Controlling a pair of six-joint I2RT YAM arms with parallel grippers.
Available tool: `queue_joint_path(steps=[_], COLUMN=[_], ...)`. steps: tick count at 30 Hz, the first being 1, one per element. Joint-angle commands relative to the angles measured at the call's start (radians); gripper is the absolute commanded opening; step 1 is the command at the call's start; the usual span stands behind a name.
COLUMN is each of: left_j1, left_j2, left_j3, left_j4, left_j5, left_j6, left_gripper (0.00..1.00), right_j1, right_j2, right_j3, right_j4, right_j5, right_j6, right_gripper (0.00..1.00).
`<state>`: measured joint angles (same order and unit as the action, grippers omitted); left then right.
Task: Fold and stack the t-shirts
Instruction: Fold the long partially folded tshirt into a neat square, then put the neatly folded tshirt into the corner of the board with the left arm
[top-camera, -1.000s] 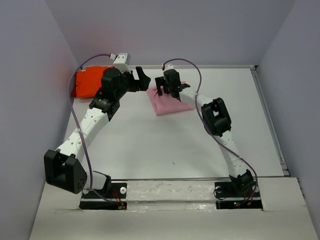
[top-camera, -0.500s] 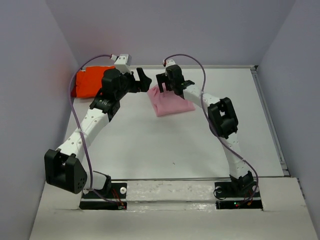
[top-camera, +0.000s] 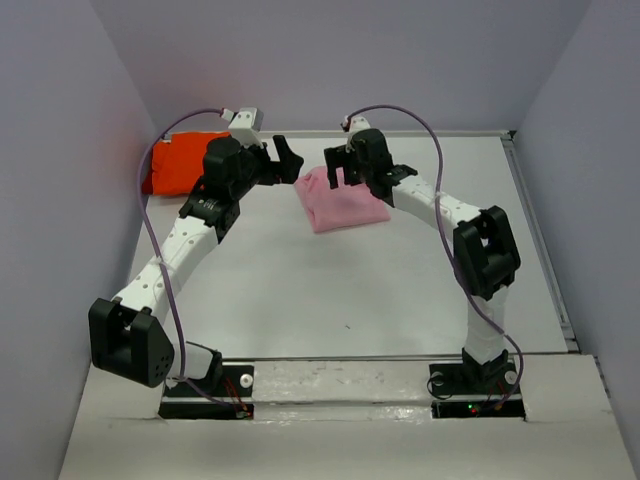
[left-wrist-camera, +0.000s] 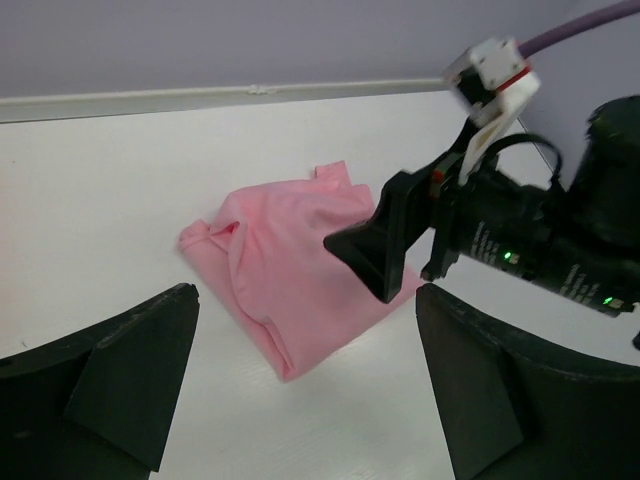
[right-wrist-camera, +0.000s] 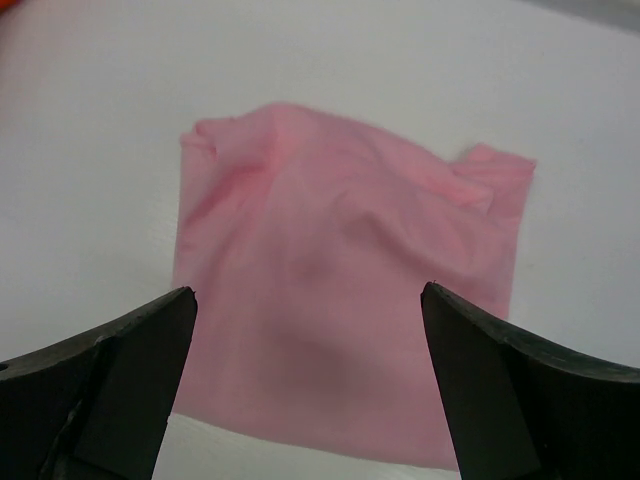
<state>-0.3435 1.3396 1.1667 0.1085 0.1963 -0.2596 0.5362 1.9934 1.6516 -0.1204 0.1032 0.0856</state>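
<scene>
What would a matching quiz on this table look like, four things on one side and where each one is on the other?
1 pink t-shirt
2 orange t-shirt
3 left gripper
4 right gripper

A far left corner
B open, over the pink t-shirt
C open, between the two t-shirts
D far side, near the middle

Pairs: 1-D, 2-A, 3-C, 4-B

Left arm (top-camera: 185, 245) reaching far forward, left gripper (top-camera: 287, 160) hanging with jaws wide apart, right arm (top-camera: 440, 205) bending inward, right gripper (top-camera: 337, 172) facing it, also gaping wide.
</scene>
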Motion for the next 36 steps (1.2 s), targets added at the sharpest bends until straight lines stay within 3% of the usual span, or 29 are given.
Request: queue_joint_path(steps=[1,11,21,28,32,36], left_j1=[0.011,0.011,0.014,0.015,0.015,0.017], left_j2=[-0.025,-0.025,-0.005,0.007,0.021,0.027], left_j3=[-0.004,-0.001,0.007,0.002,0.014,0.014], left_j4=[0.046,0.042,0.028,0.030,0.017,0.010], left_j5=[0.018,0.011,-0.003,0.022,0.023,0.006], left_j6=[0.002,0.005,-0.004,-0.013,-0.004,0.006], left_gripper=[0.99,0.99,0.99,0.99,0.99,0.99], right_j1=[-0.004,-0.004,0.051,0.088,0.099,0.111], right_j2=[0.053,0.128,-0.005,-0.070,-0.117,-0.185], right_j3=[-0.093,-0.108,-0.416,-0.542,-0.553,-0.414], right_j4=[0.027,0.007,0.033,0.045,0.025,-0.097], right_j5=[-0.135,-0.201,-0.109,-0.070,-0.005,0.087], right_j6=[0.088,0.170,0.295,0.342,0.315,0.131], right_gripper=[0.99,0.97,0.96,0.96,0.98,0.99])
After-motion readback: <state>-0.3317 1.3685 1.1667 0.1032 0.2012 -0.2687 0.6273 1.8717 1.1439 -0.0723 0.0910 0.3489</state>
